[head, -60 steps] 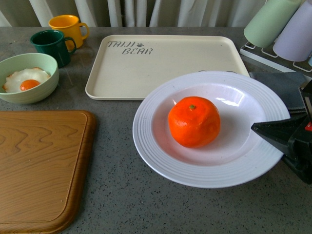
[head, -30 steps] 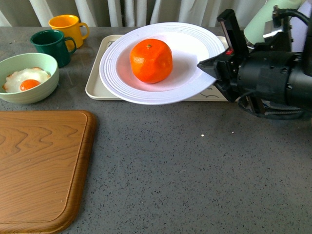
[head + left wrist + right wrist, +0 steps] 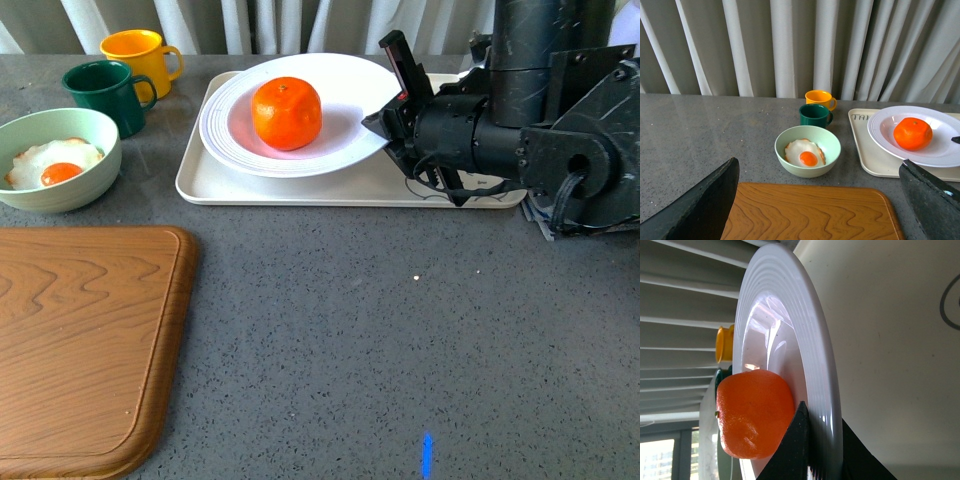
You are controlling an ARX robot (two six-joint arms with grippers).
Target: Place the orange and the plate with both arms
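Right gripper point(image 3: 385, 118): pinching the white plate point(image 3: 222, 135) by its rim, holding it over the cream tray point(image 3: 300, 186).
Orange point(image 3: 287, 113): sitting loose in the plate's centre.
Left gripper point(image 3: 820, 165): hanging wide open, empty.
Risk: edge-only grip letting the plate tilt, orange rolling off.

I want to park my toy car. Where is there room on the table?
The big grey table patch beside the board and before the tray is bare; so is the board. Crowded: the tray, with plate and right hand, and the corner with bowl, green mug and yellow mug.
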